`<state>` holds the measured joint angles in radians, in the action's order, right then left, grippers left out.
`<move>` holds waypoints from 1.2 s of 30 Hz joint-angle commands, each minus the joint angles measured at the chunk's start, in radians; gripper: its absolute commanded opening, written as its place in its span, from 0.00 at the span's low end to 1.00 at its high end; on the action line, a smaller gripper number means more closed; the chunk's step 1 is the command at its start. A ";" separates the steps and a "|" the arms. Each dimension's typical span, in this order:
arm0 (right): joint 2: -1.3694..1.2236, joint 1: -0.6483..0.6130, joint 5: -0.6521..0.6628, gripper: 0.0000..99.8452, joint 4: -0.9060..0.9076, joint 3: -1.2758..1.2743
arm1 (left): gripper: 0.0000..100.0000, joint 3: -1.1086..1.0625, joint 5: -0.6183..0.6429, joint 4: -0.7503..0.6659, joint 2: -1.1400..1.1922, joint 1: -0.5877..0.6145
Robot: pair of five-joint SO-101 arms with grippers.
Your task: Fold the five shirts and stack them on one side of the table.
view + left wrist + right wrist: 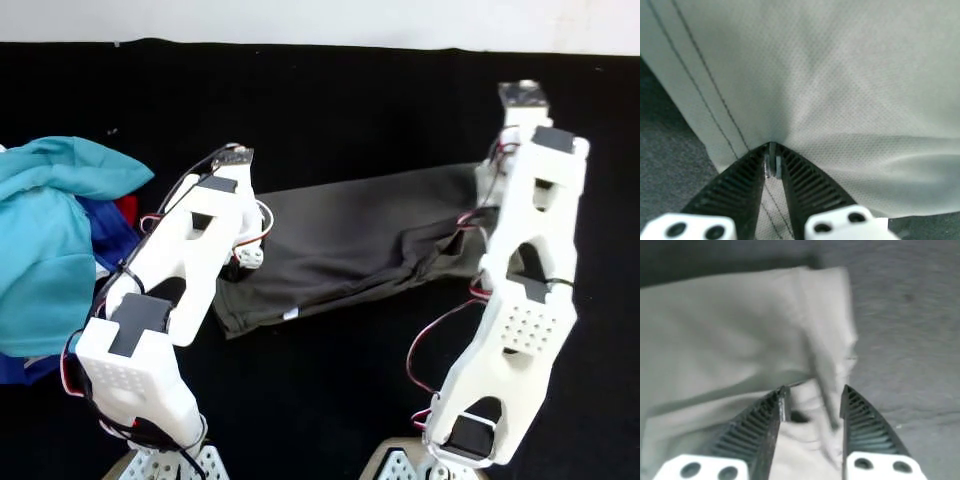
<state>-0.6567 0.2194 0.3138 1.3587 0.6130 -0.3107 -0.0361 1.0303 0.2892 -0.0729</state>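
Observation:
A dark grey shirt (340, 245) lies folded lengthwise across the middle of the black table. At the shirt's left end, close to the stitched hem, my left gripper (771, 162) is shut on a pinch of the grey shirt (840, 90); in the high view it (245, 255) sits at that same end. My right gripper (812, 400) is over the shirt's right end (730, 340), open, with a bunched fold of cloth between its fingers. From above, that gripper (490, 195) is mostly hidden behind its own arm.
A pile of other shirts, teal (50, 230) on top with blue (110, 235) and red (127, 208) beneath, sits at the table's left edge. Bare black table (330, 390) lies in front of the grey shirt, between the two arm bases.

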 commanded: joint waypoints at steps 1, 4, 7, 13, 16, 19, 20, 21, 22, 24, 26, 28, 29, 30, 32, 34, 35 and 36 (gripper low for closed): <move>0.015 0.019 -0.012 0.17 0.128 0.145 | 0.01 0.002 0.002 -0.017 0.002 -0.012; 0.013 0.005 -0.012 0.17 0.291 0.265 | 0.01 0.002 0.002 -0.017 0.002 -0.012; 0.015 0.001 -0.011 0.08 0.409 0.358 | 0.01 0.002 0.002 -0.017 0.002 -0.012; 0.058 -0.012 -0.009 0.00 0.407 0.268 | 0.01 0.002 0.002 -0.017 0.002 -0.012; 0.159 -0.064 -0.006 0.01 0.406 0.071 | 0.01 0.002 0.002 -0.017 0.002 -0.012; 0.265 -0.122 0.068 0.01 0.403 -0.133 | 0.01 0.002 0.002 -0.017 0.002 -0.012; 0.289 -0.133 0.087 0.01 0.401 -0.185 | 0.01 0.002 0.002 -0.017 0.002 -0.012; 0.305 -0.142 0.101 0.01 0.401 -0.231 | 0.01 0.002 0.002 -0.017 0.002 -0.012; 0.308 -0.150 0.115 0.01 0.400 -0.268 | 0.01 0.002 0.002 -0.017 0.002 -0.012; 0.308 -0.162 0.130 0.01 0.383 -0.311 | 0.01 0.002 0.002 -0.017 0.002 -0.012; 0.308 -0.174 0.132 0.01 0.346 -0.338 | 0.01 0.002 0.002 -0.017 0.002 -0.012; 0.306 -0.188 0.132 0.01 0.300 -0.369 | 0.01 0.002 0.002 -0.017 0.002 -0.012; 0.306 -0.197 0.132 0.01 0.272 -0.383 | 0.01 0.002 0.002 -0.017 0.002 -0.012; 0.306 -0.205 0.132 0.01 0.242 -0.397 | 0.01 0.002 0.002 -0.017 0.002 -0.012; 0.306 -0.222 0.130 0.01 0.159 -0.424 | 0.01 0.002 0.002 -0.017 0.002 -0.012; 0.305 -0.234 0.130 0.01 0.051 -0.456 | 0.01 0.002 0.002 -0.017 0.002 -0.012; 0.302 -0.242 0.130 0.01 -0.004 -0.475 | 0.01 0.002 0.002 -0.017 0.002 -0.012; 0.291 -0.248 0.130 0.01 -0.050 -0.484 | 0.01 0.002 0.002 -0.017 0.002 -0.012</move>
<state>-0.4127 -0.0031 0.4335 1.4369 0.1511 -0.3107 -0.0361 1.0303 0.2892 -0.0729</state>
